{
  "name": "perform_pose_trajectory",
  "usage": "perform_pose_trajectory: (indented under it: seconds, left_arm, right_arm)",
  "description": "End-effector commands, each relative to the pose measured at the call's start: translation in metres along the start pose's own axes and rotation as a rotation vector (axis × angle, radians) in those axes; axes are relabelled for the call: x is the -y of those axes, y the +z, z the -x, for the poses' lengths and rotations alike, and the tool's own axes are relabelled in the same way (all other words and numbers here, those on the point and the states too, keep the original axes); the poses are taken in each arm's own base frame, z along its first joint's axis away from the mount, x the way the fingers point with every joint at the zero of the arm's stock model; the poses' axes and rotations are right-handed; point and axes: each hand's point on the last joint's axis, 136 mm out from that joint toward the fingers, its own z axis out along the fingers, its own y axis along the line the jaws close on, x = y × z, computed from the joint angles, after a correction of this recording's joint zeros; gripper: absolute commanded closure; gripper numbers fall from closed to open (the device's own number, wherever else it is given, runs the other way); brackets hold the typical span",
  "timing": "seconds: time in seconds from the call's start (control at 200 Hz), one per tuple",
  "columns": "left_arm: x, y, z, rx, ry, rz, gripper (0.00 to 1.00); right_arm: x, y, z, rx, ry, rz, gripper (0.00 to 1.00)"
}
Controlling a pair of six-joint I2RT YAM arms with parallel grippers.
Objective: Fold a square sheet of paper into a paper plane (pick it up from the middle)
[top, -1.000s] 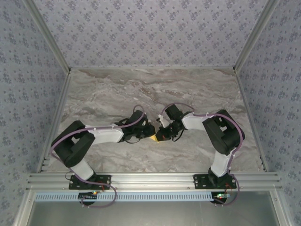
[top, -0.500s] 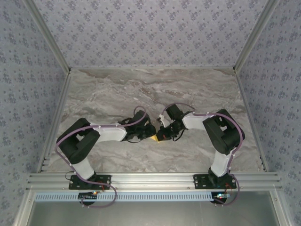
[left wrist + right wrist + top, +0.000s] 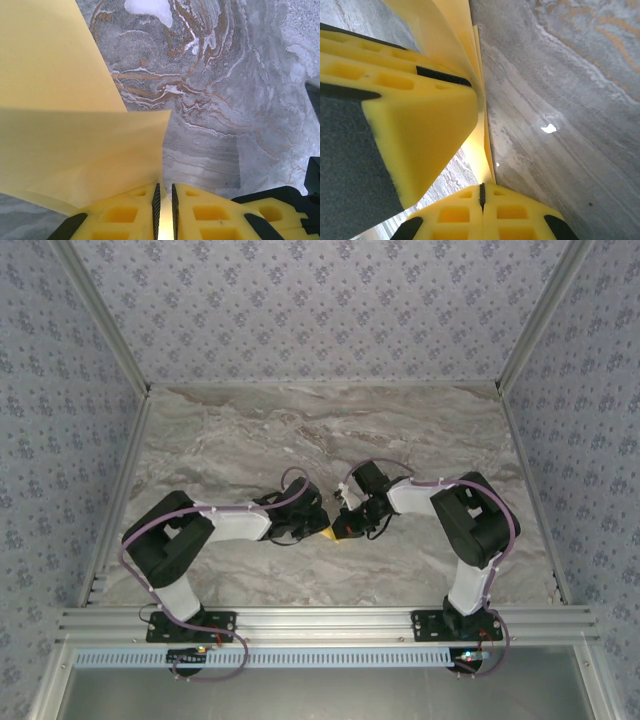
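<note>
The mustard-yellow sheet of paper [image 3: 328, 534] is folded into layers and hangs between both grippers just above the middle of the table. In the left wrist view the paper [image 3: 65, 150] fans out to the left, and one edge runs into the narrow slit between my left gripper [image 3: 164, 200] jaws. My right gripper [image 3: 481, 192] is shut tight on the lower edge of the paper [image 3: 452, 30]. A yellow finger [image 3: 420, 130] of the left gripper presses against the sheet just beside it. From above, the left gripper [image 3: 320, 522] and right gripper [image 3: 346, 524] meet tip to tip and hide most of the paper.
The marble-patterned tabletop [image 3: 250, 430] stretches bare behind and beside the arms. Patterned walls with metal posts [image 3: 130, 470] enclose it on three sides. An aluminium rail [image 3: 320, 622] runs along the near edge by the arm bases.
The left arm's elbow has swung in toward the centre and its gripper has edged slightly right and down. The right arm has barely moved. Both grips are unchanged.
</note>
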Motion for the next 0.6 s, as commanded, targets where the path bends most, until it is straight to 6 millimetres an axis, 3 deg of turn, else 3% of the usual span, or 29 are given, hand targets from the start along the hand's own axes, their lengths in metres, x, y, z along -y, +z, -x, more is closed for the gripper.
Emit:
perform_pose_trajectory:
  seconds: [0.0, 0.595]
  left_arm:
    - [-0.016, -0.004, 0.003, 0.024, -0.01, 0.083, 0.81]
    - [-0.053, -0.015, 0.023, 0.075, -0.065, 0.126, 0.81]
  right_arm:
    - [0.043, 0.014, -0.035, -0.111, 0.093, -0.154, 1.0]
    - [0.067, 0.019, -0.053, -0.17, 0.13, -0.245, 1.0]
